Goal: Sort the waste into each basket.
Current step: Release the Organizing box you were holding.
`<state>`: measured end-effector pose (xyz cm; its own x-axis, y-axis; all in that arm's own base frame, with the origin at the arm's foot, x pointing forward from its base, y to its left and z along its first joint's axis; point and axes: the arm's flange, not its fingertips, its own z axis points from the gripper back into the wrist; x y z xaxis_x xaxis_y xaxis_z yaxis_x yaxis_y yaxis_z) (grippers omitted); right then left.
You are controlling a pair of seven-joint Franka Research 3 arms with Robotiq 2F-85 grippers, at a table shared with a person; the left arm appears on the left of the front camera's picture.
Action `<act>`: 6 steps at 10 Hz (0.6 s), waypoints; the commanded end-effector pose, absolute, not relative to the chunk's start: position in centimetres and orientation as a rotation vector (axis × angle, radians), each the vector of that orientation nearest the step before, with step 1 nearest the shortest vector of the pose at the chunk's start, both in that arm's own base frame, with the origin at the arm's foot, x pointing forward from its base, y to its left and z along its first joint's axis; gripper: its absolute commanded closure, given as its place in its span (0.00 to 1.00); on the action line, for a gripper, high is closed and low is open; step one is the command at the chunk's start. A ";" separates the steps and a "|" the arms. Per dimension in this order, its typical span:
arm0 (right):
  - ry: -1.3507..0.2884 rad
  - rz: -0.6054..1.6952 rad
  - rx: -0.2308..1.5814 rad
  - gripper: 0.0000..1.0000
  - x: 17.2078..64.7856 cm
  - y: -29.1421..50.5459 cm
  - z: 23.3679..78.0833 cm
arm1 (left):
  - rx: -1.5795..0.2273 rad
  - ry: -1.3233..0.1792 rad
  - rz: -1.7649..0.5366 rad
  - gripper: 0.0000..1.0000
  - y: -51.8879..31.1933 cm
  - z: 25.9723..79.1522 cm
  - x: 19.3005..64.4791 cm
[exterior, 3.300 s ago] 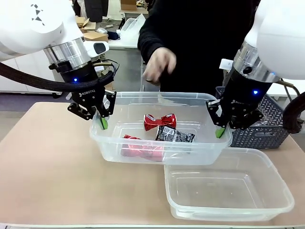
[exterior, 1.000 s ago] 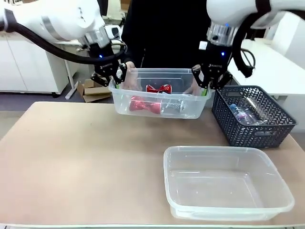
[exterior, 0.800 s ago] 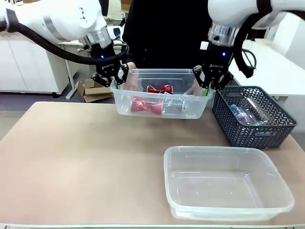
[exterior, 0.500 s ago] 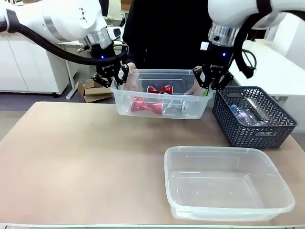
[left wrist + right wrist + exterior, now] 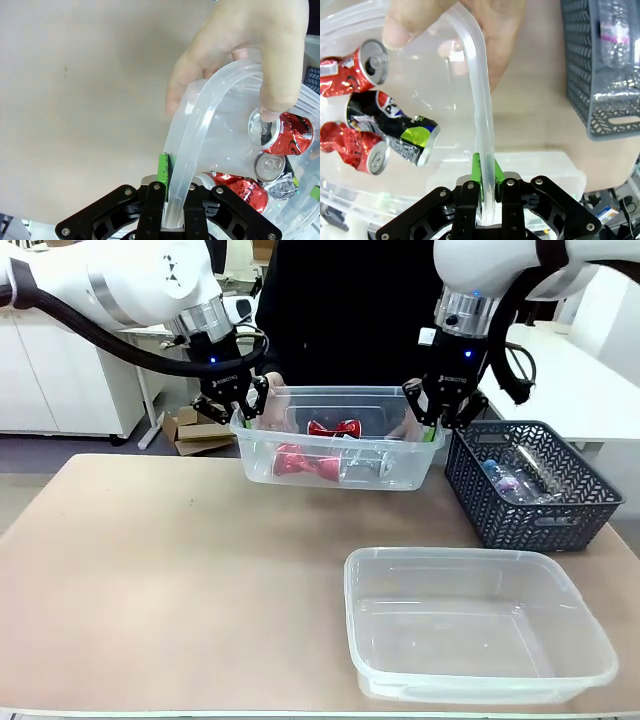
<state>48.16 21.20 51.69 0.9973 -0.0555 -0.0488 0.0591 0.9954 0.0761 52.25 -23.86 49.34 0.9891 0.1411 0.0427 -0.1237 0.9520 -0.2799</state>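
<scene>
Firmly clenched on opposite ends of 1 clear tub, left gripper and right gripper, tub at the table's far edge, red cans and 1 black can inside, person's hands on it.

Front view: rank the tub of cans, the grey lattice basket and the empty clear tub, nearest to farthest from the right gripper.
1. Tub of cans: the right gripper is shut on its right rim, far side.
2. Grey lattice basket: close by, to picture right.
3. Empty clear tub: near edge, toward the camera.
</scene>
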 end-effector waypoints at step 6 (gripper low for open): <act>0.015 -0.053 0.061 0.00 47.7 21.2 51.3 | -0.267 -0.069 0.128 0.00 -23.9 49.4 52.1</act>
<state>48.08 21.35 51.59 0.9974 -0.0533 -0.0481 0.0568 0.9956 0.0742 52.17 -24.05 49.29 0.9896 0.1374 0.0415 -0.1205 0.9526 -0.2792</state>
